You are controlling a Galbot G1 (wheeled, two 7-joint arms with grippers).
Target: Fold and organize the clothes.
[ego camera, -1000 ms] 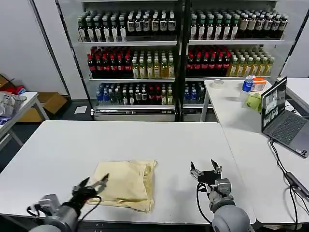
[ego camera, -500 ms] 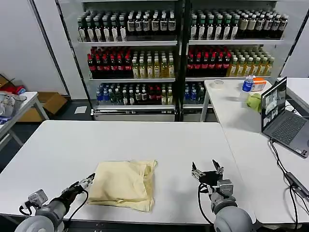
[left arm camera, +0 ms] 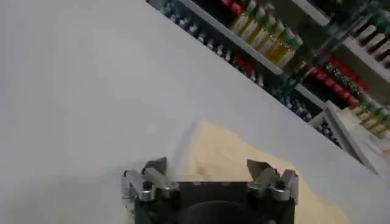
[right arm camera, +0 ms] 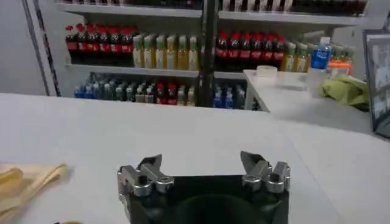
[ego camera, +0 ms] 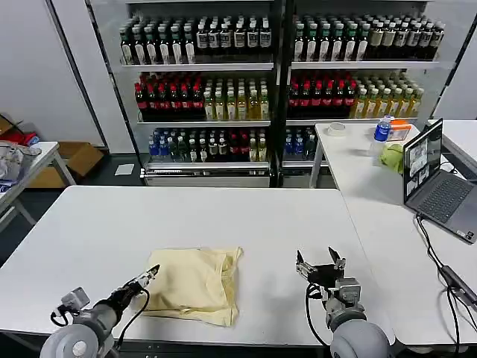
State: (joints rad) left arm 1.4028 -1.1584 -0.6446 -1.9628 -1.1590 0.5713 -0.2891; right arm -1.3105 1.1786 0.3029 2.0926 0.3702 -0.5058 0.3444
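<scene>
The clothes are one pale cream-yellow garment, lying folded in a rough square near the front edge of the white table. My left gripper is low over the table at the garment's left edge and points toward it. In the left wrist view that gripper is open, with the garment just beyond the fingertips and nothing between them. My right gripper stands open to the right of the garment, apart from it. In the right wrist view the right gripper is empty, and the garment's edge lies off to the side.
Drink shelves fill the back wall. A side table on the right holds a laptop, a blue bottle and a green cloth. A cable runs along it. A grey-white pile sits on a table at far left.
My left gripper pulled back to the left off the garment's corner, then moved forward to its left edge. The right arm has stayed where it was.
</scene>
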